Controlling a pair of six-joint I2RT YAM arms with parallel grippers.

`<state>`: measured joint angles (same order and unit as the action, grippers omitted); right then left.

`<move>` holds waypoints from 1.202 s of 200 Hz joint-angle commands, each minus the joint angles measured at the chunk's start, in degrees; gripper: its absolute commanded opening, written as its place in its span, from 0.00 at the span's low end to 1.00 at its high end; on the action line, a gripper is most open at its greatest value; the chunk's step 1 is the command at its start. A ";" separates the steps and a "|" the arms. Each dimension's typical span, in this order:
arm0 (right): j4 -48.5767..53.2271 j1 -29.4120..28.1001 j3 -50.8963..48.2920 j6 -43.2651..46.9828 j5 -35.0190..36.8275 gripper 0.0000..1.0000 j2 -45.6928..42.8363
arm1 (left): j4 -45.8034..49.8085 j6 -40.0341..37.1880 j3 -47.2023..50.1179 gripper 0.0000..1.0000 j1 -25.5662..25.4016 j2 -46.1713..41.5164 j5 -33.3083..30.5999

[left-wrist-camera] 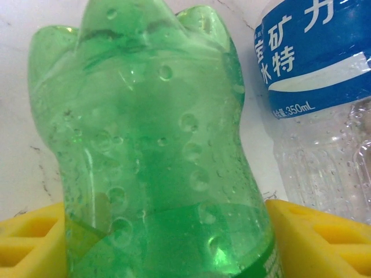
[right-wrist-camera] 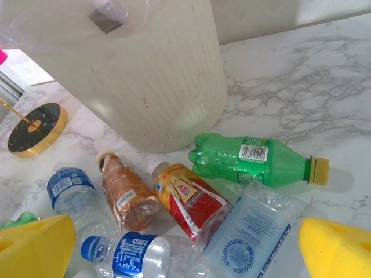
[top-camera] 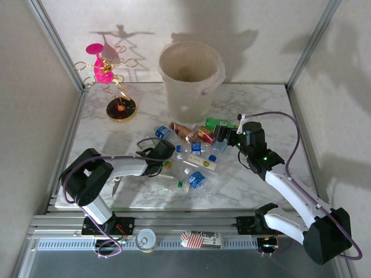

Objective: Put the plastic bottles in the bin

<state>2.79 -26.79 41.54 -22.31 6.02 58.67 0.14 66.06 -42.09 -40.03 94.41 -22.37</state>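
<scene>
My top external camera sits above and behind both arm bases, looking down and forward across the whole marble table (top-camera: 232,194) to the bin (top-camera: 188,81). My left wrist camera looks out between its yellow pads (left-wrist-camera: 324,237), very close against a green bottle (left-wrist-camera: 151,145). My right wrist camera looks low across the scattered bottles (right-wrist-camera: 185,200) toward the bin's wall, ground the top view also covers.

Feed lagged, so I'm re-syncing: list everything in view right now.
bin: one, cream, lined, back centre.
plastic bottles: about ten; clear-blue, green, red-brown; heaped mid-table.
green bottle: one, between the left pads.
ornament stand: one, pink-gold, back left.
tin can: one, silver, front rail.
packet: one, red-striped, front rail.
left jaws: yellow pads against the green bottle's sides.
right jaws: yellow pads wide apart, open, at the heap.
</scene>
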 commanded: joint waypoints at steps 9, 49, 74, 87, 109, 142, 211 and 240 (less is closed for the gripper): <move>-0.57 -0.20 -0.66 -0.29 -0.04 0.99 -0.85 | 0.23 0.41 0.95 0.58 0.13 -3.86 -2.70; -1.09 -0.20 -0.45 -0.46 -0.81 0.99 -0.41 | 1.30 -3.24 -0.46 0.56 0.13 -10.92 -6.14; -1.90 -0.23 -0.67 -1.05 -2.07 0.99 0.21 | 1.08 -7.59 -2.51 0.55 0.11 -16.40 -9.24; -2.33 -0.24 -0.76 -1.50 -2.73 0.99 0.65 | -0.32 -10.58 -3.45 0.55 0.12 -19.19 -10.60; -3.02 -0.20 -0.98 -2.23 -3.80 0.99 1.25 | -5.77 -16.76 -5.08 0.53 0.13 -23.09 -10.96; -3.25 -0.20 -1.35 -2.76 -4.33 0.99 1.27 | -10.80 -26.38 -12.18 0.52 0.48 -23.74 -8.68; -3.83 -0.20 -3.90 -5.65 -6.00 0.99 -1.03 | -11.81 -39.53 -35.35 0.52 1.95 -10.48 -1.06; -4.59 -0.20 -5.56 -6.79 -7.07 0.99 -2.30 | -11.50 -40.47 -44.84 0.51 4.20 -3.66 5.30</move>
<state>0.23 -26.79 37.34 -27.14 0.49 58.30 -11.44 29.61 -80.07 -37.85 86.35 -23.55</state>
